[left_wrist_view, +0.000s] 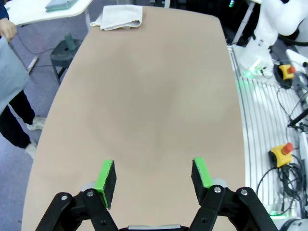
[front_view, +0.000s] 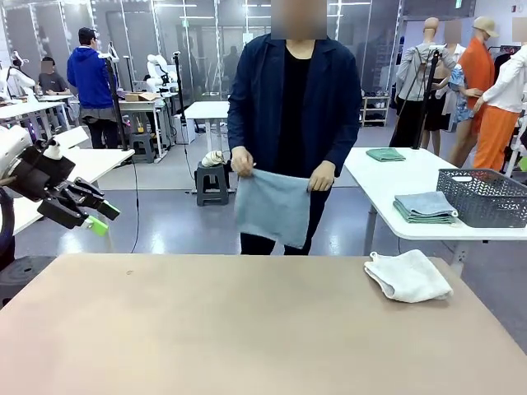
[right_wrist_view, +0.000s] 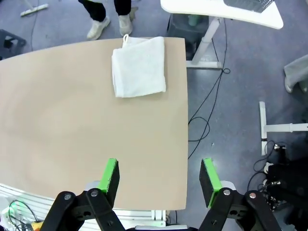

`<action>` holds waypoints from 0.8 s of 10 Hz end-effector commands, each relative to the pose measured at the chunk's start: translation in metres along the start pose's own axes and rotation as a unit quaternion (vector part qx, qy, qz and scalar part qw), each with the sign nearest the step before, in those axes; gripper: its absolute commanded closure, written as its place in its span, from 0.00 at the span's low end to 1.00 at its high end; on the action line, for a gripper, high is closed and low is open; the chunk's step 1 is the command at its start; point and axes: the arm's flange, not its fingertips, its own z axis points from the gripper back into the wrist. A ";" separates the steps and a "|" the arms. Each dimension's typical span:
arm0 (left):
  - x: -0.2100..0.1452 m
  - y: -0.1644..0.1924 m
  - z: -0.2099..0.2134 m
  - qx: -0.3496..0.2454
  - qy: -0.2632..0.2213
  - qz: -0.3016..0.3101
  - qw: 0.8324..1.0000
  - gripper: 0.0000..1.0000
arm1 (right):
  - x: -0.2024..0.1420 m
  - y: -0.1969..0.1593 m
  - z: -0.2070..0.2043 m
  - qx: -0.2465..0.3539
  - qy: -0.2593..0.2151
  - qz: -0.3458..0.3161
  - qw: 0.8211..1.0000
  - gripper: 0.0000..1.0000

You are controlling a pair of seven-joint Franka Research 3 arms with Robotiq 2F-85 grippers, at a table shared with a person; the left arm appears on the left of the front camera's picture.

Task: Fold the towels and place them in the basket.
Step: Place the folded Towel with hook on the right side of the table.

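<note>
1. Front view: the left gripper (front_view: pixel 104 216) hangs in the air at 9 o'clock of the picture, higher than the brown table (front_view: pixel 230 329), and its fingers point toward 4 o'clock.
2. In the left wrist view the two green pads (left_wrist_view: pixel 107 177) of this gripper stand wide apart. Nothing is between them, and there is bare table top below.
3. In the right wrist view the right gripper (right_wrist_view: pixel 160 169) is also spread wide and holds nothing. It hovers over the table edge, with floor and cables at 3 o'clock.
4. The white towel (front_view: pixel 408 276) lies folded on the brown table, at 2 o'clock of the table top, near the far right corner. No gripper touches it. In the right wrist view it is at 12 o'clock, well apart from the fingers.
5. A person (front_view: pixel 292 90) stands at the far side, at 12 o'clock, and holds the blue-grey towel (front_view: pixel 273 206) hanging in front of the body. One hand (front_view: pixel 241 161) pinches an upper corner and the other hand (front_view: pixel 321 176) pinches the opposite one.
6. The basket (front_view: pixel 486 202) stands on a white side table (front_view: pixel 395 177) at 3 o'clock of the front view, behind the brown table.
7. A stack of folded cloths (front_view: pixel 425 207) lies just beside the basket, at its 9 o'clock. A green cloth (front_view: pixel 385 154) lies farther back on the same side table.
</note>
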 end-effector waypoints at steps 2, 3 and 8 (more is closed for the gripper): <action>0.002 -0.001 0.002 0.000 0.005 0.002 1.000 0.20 | 0.000 0.000 0.000 0.000 0.000 0.000 1.000 0.16; 0.002 -0.001 0.002 0.000 0.005 0.002 1.000 0.20 | 0.000 0.000 0.000 0.000 0.000 0.000 1.000 0.16; 0.002 -0.001 0.002 0.000 0.005 0.002 1.000 0.20 | 0.000 0.000 0.000 0.000 0.000 0.000 1.000 0.16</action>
